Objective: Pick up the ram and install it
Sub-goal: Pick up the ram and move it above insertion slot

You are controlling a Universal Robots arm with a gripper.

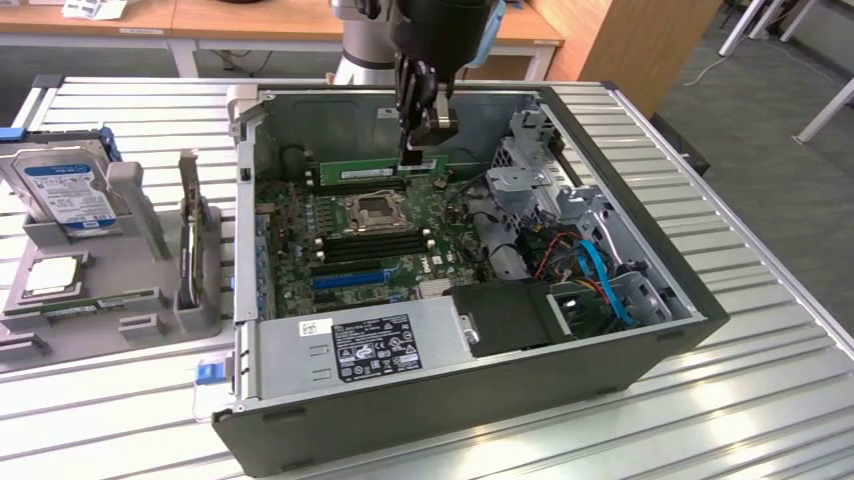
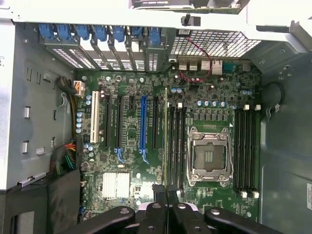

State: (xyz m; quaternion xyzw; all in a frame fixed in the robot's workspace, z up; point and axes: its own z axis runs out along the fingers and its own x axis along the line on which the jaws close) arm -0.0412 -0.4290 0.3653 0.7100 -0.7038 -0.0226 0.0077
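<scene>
The gripper was pinched shut on the ram, holding it edge-down inside the computer case. Its long axis ran parallel to the empty memory slots beneath, beside the processor socket.

A robotics lab or test workshop: an open computer case lies on a slatted metal table. A grey fixture at the case's nine o'clock holds a hard drive. At twelve o'clock, wooden desks stand on grey carpet behind the robot arm's base.
</scene>
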